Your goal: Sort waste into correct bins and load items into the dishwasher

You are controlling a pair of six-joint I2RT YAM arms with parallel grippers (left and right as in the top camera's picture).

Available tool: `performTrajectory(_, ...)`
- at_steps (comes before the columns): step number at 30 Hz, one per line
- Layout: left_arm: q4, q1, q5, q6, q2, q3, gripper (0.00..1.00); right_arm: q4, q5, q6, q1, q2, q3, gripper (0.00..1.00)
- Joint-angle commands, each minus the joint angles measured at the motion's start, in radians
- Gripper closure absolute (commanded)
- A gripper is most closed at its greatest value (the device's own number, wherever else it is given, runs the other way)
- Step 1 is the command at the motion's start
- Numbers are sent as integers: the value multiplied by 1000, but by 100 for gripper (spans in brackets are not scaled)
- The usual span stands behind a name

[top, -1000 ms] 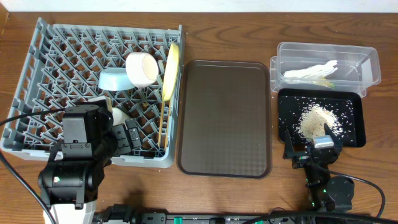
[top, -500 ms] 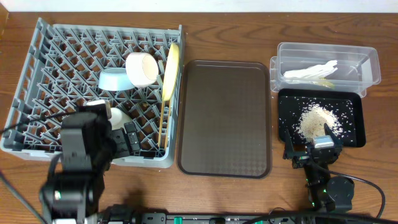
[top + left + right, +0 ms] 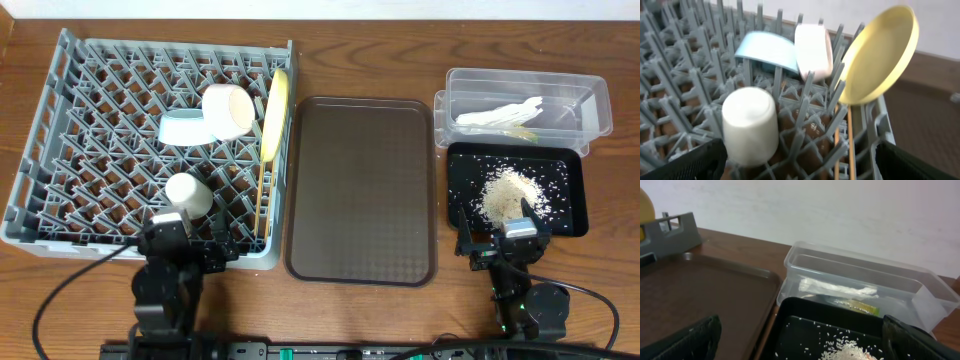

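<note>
Grey plastic makes the dish rack [image 3: 60,120], which stands at the left of the wooden table [image 3: 400,50]. Among its pegs the light-blue bowl [image 3: 183,128] lies tilted, touching the cream cup [image 3: 228,110], which lies on its side. Nearer to the front, the white cup [image 3: 188,193] sits bottom up. The yellow plate [image 3: 275,112] stands on its edge by the right wall of the rack, and the chopsticks [image 3: 260,200] lie along that wall, just below the plate.

The left gripper [image 3: 800,165] hangs at the front edge of the rack, released, its fingers wide apart with nothing between them.

In the middle lies the brown serving tray [image 3: 360,190].

At the right, the clear tub [image 3: 590,100] holds the crumpled white paper [image 3: 500,115] and the greenish wrapper [image 3: 520,132]. Just before it, the black tray [image 3: 570,170] carries a heap of rice scraps [image 3: 508,192] with loose grains around.

The right gripper [image 3: 805,342] is at the near edge of the black tray, also spread apart and holding nothing.
</note>
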Motion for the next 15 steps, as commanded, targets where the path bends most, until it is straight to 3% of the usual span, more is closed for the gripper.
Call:
performTrajectory(1, 116, -3, -8, -12, -95, -100, 2, -5, -4, -10, -25, -7, -1, 1)
performTrajectory(7, 376, -4, -9, -12, -169, -249, 2, -5, -4, -10, -25, -7, -1, 1)
performTrajectory(11, 386, -6, -46, -5, -169, -249, 2, -5, -4, -10, -25, -7, -1, 1)
performTrajectory(15, 301, -6, -43, 7, -169, -249, 2, -5, -4, -10, -25, -7, -1, 1)
